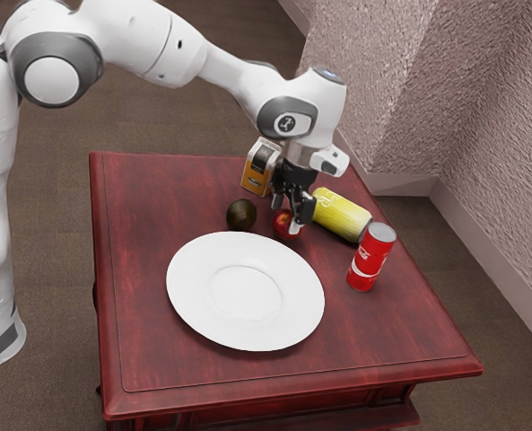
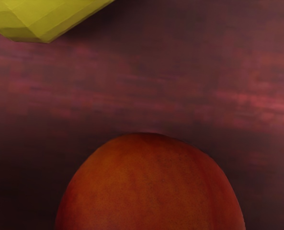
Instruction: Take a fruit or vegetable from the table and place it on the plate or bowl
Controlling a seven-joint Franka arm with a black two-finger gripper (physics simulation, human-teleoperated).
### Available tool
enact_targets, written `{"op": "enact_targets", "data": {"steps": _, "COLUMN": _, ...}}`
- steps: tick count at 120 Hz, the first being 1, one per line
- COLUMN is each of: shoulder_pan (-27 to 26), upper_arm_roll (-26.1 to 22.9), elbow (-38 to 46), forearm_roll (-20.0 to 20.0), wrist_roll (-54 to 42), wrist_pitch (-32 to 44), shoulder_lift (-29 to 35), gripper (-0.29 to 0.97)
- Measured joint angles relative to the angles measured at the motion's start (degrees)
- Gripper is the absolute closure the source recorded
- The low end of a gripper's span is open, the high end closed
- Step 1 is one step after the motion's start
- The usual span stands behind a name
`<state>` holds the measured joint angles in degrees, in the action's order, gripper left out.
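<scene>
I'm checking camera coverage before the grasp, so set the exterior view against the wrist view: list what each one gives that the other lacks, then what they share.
The exterior view adds the white plate, the red can, the dark round fruit and the end effector down at the apple. The wrist view adds a close look at the apple's streaked skin just under the hand. Both share the apple, the end of the yellow can beside it, and the red-brown table.
</scene>
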<state>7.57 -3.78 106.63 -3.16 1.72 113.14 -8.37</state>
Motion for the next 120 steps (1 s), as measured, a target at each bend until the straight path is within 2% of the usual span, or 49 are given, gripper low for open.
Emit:
{"op": "enact_targets", "data": {"steps": 38, "shoulder_pan": 0.0, "upper_arm_roll": 0.0, "elbow": -0.1, "forearm_roll": 0.0, "wrist_roll": -0.1, "wrist_pitch": 2.2, "shoulder_lift": -2.6, "gripper": 0.01}}
{"op": "enact_targets", "data": {"steps": 46, "shoulder_pan": 0.0, "upper_arm_roll": 0.0, "elbow": -0.1, "forearm_roll": 0.0, "wrist_roll": 0.0, "wrist_pitch": 2.6, "shoulder_lift": -3.0, "gripper": 0.07}}
{"op": "enact_targets", "data": {"steps": 60, "shoulder_pan": 0.0, "upper_arm_roll": 0.0, "elbow": -0.1, "forearm_roll": 0.0, "wrist_roll": 0.0, "wrist_pitch": 3.3, "shoulder_lift": -3.2, "gripper": 0.27}}
{"op": "enact_targets", "data": {"steps": 72, "shoulder_pan": 0.0, "upper_arm_roll": 0.0, "elbow": -0.1, "forearm_roll": 0.2, "wrist_roll": 0.1, "wrist_pitch": 3.6, "shoulder_lift": -2.8, "gripper": 0.30}}
{"op": "enact_targets", "data": {"steps": 97, "shoulder_pan": 0.3, "upper_arm_roll": -1.5, "elbow": 2.5, "forearm_roll": 0.3, "wrist_roll": 0.1, "wrist_pitch": 1.4, "shoulder_lift": 6.3, "gripper": 0.31}}
{"op": "enact_targets", "data": {"steps": 113, "shoulder_pan": 4.3, "upper_arm_roll": -7.6, "elbow": 6.7, "forearm_roll": 0.2, "wrist_roll": -0.2, "wrist_pitch": 0.3, "shoulder_lift": 11.0, "gripper": 0.31}}
{"op": "enact_targets", "data": {"steps": 120, "shoulder_pan": 4.1, "upper_arm_roll": -9.9, "elbow": 8.3, "forearm_roll": 0.1, "wrist_roll": -0.3, "wrist_pitch": 0.0, "shoulder_lift": 12.4, "gripper": 0.31}}
